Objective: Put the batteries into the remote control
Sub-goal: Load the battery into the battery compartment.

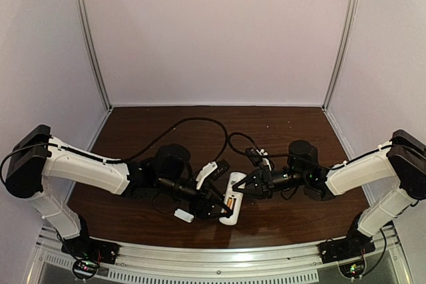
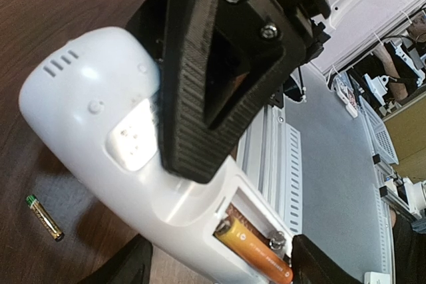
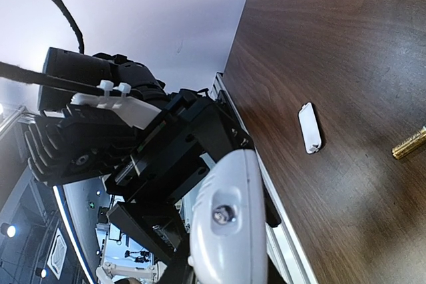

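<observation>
Orange battery [image 2: 253, 252] lies lengthwise in the remote control [image 2: 86, 111], clamped by the right gripper [image 1: 245, 187], between the spread jaws of the left gripper [image 2: 223, 265].

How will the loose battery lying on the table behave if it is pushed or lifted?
The battery is a slim cylinder lying on its side on the smooth table, so a sideways push would probably roll it. Its shiny golden skin may slip in a grip. It looks rigid and small, so it is likely light.
</observation>
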{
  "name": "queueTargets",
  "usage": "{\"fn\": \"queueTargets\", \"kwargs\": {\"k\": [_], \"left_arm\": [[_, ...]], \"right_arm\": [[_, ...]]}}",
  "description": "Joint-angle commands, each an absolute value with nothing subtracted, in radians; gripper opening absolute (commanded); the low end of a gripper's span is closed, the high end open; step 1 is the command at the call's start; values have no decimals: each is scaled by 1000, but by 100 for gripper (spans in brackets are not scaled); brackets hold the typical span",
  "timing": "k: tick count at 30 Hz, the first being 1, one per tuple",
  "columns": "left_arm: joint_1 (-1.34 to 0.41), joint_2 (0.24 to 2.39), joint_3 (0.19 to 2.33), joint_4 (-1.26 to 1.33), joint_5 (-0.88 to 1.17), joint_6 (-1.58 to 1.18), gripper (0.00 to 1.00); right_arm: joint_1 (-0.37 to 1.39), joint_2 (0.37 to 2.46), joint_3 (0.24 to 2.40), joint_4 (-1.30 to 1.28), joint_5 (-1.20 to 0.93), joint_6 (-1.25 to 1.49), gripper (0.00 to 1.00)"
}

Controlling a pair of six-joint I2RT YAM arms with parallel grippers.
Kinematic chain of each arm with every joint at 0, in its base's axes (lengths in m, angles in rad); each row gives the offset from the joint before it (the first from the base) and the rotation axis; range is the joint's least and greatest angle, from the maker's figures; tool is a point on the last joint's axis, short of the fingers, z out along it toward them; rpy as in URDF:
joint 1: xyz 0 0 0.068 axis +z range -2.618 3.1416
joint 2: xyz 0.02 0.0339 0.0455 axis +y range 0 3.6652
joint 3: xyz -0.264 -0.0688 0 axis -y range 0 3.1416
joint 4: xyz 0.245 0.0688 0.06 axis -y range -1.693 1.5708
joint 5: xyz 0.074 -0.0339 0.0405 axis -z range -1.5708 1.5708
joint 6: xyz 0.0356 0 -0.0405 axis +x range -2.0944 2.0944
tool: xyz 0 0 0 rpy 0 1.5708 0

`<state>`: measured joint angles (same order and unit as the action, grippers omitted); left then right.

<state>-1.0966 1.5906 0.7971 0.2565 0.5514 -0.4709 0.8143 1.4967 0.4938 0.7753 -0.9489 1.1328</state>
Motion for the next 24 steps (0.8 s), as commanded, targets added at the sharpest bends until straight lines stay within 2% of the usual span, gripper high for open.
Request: {"fn": "queueTargets", "kwargs": {"k": [1,8,15,24], "left_arm": [[-1082,1606,822,281,560,-477,77],[-1082,1561,807,309,575,-504,87],[-1081,1562,816,309,569,-537,86],[-1083,1408,722,305,497,-337,95]], "right_arm": [[828,1486,517,815,-951,1134,0],[827,1483,526,774,-936,1107,0],[828,1481,528,767,-943,1102,0],[827,1477,536,761,-966,1096,0]]}}
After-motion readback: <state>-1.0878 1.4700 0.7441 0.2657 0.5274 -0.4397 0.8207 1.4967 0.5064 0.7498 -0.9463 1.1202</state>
